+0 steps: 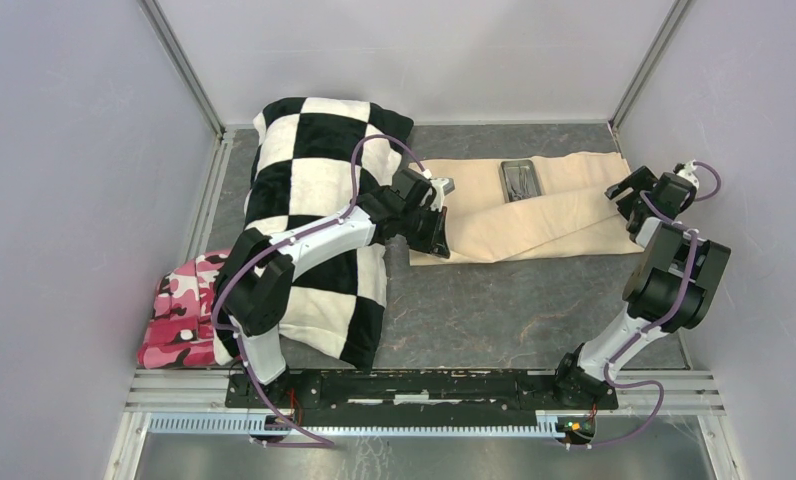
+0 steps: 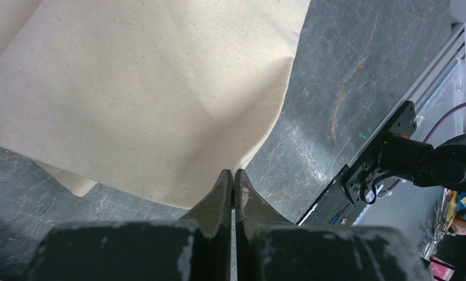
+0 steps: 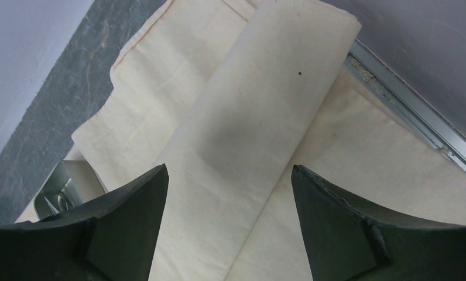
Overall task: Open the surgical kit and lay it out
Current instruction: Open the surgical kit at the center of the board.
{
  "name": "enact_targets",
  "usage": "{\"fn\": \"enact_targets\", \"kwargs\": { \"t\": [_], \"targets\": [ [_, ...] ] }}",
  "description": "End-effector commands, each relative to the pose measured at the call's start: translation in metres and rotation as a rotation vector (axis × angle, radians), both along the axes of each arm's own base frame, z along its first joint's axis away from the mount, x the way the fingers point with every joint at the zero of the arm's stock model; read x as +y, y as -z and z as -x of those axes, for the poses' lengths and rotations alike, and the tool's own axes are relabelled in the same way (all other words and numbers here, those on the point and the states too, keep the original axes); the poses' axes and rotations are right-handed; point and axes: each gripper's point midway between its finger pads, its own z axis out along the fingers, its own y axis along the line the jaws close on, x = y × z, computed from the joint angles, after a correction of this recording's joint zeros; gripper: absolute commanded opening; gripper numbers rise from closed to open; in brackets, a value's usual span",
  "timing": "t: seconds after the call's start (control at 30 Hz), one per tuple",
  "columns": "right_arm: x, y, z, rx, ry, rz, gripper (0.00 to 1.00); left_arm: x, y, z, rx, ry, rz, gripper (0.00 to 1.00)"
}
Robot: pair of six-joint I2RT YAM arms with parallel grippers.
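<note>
Left jaws: clenched on the near left corner of the cloth wrap (image 2: 143, 88); its creases run into their tips, so we read this as a pinch.
Right jaws: released and wide over the wrap's right end, gripping nothing.
Wrap: stretched along the far side of the table (image 1: 474, 310), its long axis running from one pair of jaws to the other, with the metal tray (image 1: 520, 180) on it between them.
Key relation: the folded flap (image 3: 266, 105) lies just below and ahead of the right jaws, its length running away from them and centred in their gap.
Nearer arm: the right, we judge.
</note>
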Motion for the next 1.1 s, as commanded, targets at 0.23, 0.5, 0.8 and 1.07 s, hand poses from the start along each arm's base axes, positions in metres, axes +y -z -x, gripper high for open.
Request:
{"fn": "enact_targets", "kwargs": {
  "t": [0.23,0.5,0.8,1.07],
  "targets": [
    [-0.007,0.01,-0.01,-0.076,0.085,-0.075,0.85,-0.008,-0.005,0.005,0.001,0.064,0.043,0.02],
    [-0.008,0.021,-0.028,-0.095,0.069,-0.128,0.82,-0.011,-0.007,0.007,0.01,0.072,0.059,0.02],
    [-0.011,0.0,-0.039,-0.156,0.046,-0.095,0.48,-0.011,-0.01,0.007,0.001,0.072,0.067,0.02],
    [-0.01,-0.028,-0.017,-0.106,0.052,-0.032,0.0,-0.007,-0.029,0.007,-0.054,0.07,0.084,0.02]
  ]
}}
